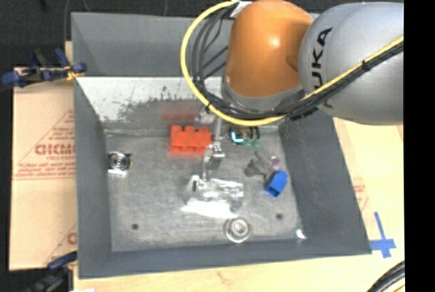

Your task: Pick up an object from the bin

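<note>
Below, the scuffed grey bin floor [149,209] carries an orange block [188,138] beside the gripper [215,156], open or closed I cannot tell.

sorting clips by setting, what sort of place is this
Probably a robotics lab's bin-picking test cell: a KUKA arm reaches into a grey metal bin holding loose odds and ends such as an orange block and a blue piece.

The bin [143,209] is matt, scuffed metal. The orange block [188,139] looks plastic, the lower ring [237,229] shiny metal.
</note>
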Robot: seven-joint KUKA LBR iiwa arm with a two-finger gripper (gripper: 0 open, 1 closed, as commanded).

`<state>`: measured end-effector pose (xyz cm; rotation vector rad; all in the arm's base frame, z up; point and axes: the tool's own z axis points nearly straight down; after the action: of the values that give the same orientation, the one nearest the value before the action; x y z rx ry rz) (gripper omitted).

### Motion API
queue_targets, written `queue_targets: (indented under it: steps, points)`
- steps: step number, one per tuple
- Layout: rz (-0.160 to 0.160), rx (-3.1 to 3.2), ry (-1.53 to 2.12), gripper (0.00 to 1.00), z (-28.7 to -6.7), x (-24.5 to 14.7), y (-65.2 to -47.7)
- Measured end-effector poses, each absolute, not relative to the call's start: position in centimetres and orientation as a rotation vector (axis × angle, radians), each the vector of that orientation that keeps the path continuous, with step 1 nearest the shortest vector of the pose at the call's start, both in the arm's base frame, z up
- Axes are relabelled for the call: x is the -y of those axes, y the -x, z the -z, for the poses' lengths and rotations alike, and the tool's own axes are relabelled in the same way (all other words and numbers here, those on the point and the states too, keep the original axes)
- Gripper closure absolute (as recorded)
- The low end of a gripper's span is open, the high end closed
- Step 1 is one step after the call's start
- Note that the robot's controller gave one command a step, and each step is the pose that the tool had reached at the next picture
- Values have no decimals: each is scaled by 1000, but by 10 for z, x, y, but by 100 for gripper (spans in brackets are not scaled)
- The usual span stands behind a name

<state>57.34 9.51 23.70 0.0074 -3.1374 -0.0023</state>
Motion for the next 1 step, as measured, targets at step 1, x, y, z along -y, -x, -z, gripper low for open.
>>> queue_targets:
  steps: [1]
  points:
    - [15,3168,117,0,-97,-83,-634]
